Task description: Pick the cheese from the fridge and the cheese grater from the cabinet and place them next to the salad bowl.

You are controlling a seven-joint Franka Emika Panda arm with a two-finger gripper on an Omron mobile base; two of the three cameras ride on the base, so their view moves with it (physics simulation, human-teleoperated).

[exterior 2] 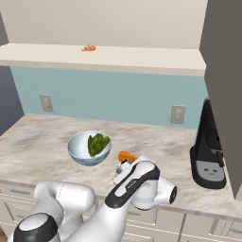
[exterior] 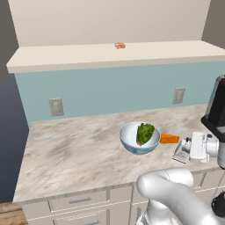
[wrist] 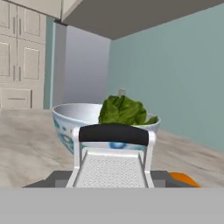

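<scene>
One marble counter (exterior: 66,154) | teal backsplash (exterior: 110,92) | cream shelf (exterior: 88,55)

Arm: white, dark-jointed, bent at a broad elbow low in front of the base, the forearm reaching forward at counter height.
Wrist: turned so the hand lies about level, pointing along the countertop.
Gripper (exterior: 184,151): low over the counter, jaws partly spread and closed around the cheese grater (exterior: 180,152), one finger on each side of it.
Grip: in the hand view the cheese grater sits squarely between the fingers, dark handle toward the far end.
</scene>
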